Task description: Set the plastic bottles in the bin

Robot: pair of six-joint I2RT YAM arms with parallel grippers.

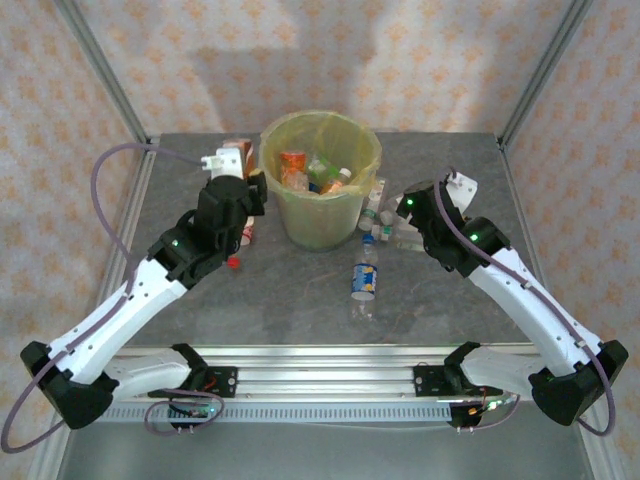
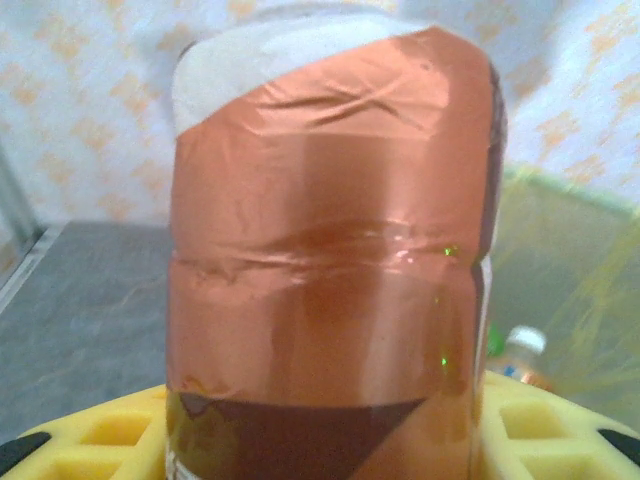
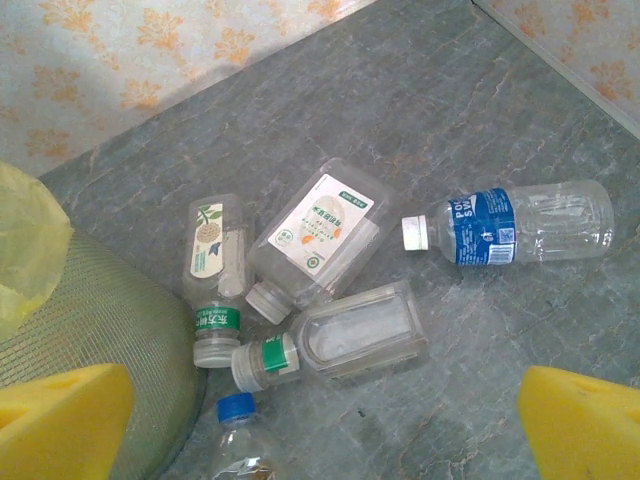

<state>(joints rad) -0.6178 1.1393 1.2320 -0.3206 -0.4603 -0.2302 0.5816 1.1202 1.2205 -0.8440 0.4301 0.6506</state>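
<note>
Bottle-clearing is under way on a grey table (image 1: 290, 300). At the bin's 10 o'clock, the left gripper (image 1: 232, 175) is clamped on an orange bottle (image 2: 330, 250), held between its yellow pads (image 2: 110, 440) close beside the rim but not yet over it. A red-capped bottle (image 1: 233, 262) lies at the bin's 8 o'clock. The bin (image 1: 320, 228), at centre, already holds several bottles. A lone bottle (image 1: 365, 282) lies flat at its 5 o'clock, well apart from both arms. At 3 o'clock, a cluster (image 3: 320, 240) of about four bottles lies just beside the bin's wall. The right gripper (image 3: 322, 415) hovers above it, jaws wide apart, holding nothing. The step in hand looks like the drop of the orange bottle. The next move calls for carrying it toward 3 o'clock until it clears the rim, then letting go. The right arm appears set to descend on the cluster.
</note>
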